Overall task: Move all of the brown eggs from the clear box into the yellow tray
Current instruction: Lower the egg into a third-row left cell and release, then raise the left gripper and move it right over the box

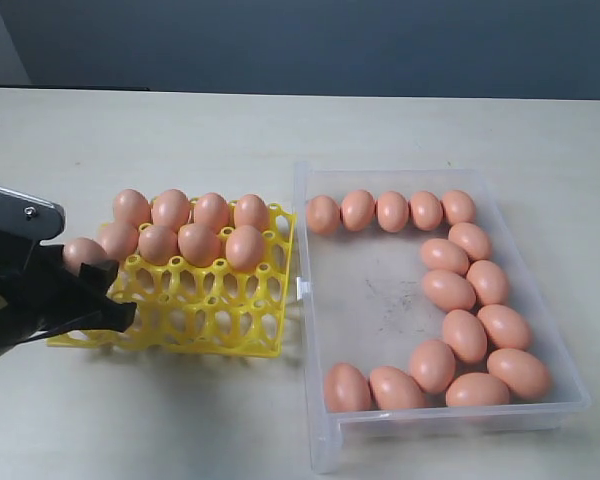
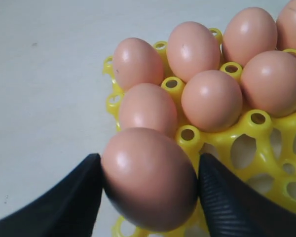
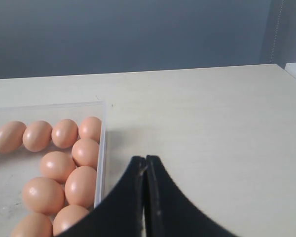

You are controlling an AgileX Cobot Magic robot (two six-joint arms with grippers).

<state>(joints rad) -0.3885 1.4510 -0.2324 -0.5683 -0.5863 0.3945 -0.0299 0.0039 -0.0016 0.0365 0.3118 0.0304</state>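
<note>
The yellow tray [image 1: 220, 320] holds two rows of brown eggs [image 1: 198, 242] at its far side; its nearer cups are bare. My left gripper [image 2: 149, 185] is shut on one more brown egg [image 1: 83, 253], its black fingers [image 2: 227, 197] pressing both sides. This egg hangs at the tray's left edge, next to the second row's end egg [image 2: 148, 108]; whether it rests in a cup I cannot tell. The clear box [image 1: 302, 290] to the right holds several brown eggs [image 1: 448, 290] along its back, right and front walls. My right gripper [image 3: 146, 160] is shut and empty beside the box wall [image 3: 101, 148].
The pale table [image 1: 180, 130] stretches behind the tray and box to a dark grey wall [image 1: 330, 45]. The box's scuffed middle [image 1: 375, 300] has no eggs. The right gripper does not show in the exterior view.
</note>
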